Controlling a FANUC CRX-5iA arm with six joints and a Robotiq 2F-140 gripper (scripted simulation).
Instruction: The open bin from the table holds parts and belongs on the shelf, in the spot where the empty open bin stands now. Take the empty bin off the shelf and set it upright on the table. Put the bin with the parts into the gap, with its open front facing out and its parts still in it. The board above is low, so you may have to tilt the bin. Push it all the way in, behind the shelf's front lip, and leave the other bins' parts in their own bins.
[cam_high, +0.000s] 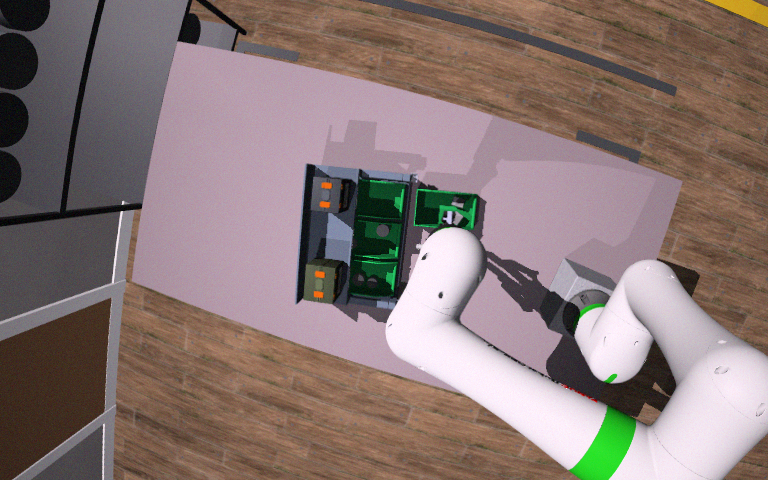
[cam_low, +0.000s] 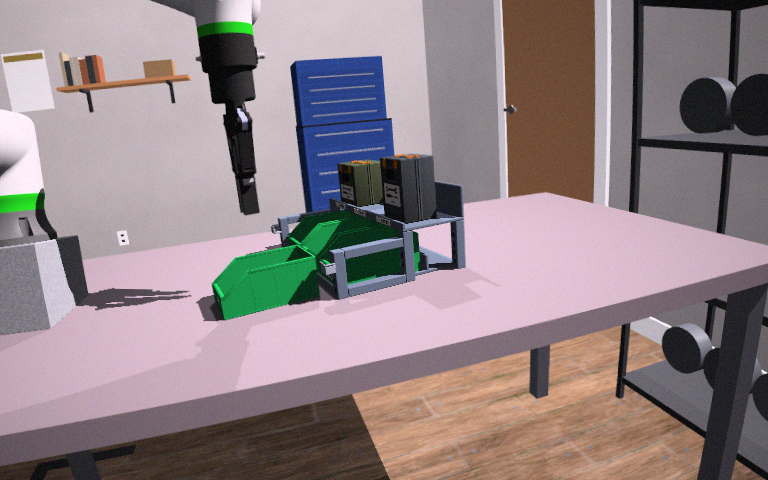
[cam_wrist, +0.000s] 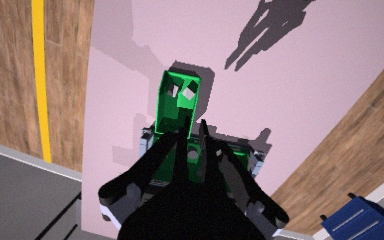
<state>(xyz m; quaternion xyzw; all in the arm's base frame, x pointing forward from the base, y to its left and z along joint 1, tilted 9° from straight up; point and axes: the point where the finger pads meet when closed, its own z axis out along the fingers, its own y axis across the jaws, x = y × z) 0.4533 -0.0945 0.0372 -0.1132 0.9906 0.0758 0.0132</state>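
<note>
I hold the hand (cam_low: 249, 206) high above the shelf's (cam_low: 396, 246) front edge, fingers a little apart and grasping nothing. The empty bin (cam_high: 380, 199) stands in the shelf's end slot, below the hand and toward the shelf. The parts bin (cam_low: 266, 280) rests on the tabletop (cam_low: 509, 271) directly before that slot, long axis running into it.

Glossy white rounded arm (cam_high: 498, 362) with bright green bands, black wrist, slim black claw (cam_low: 248, 200).
</note>
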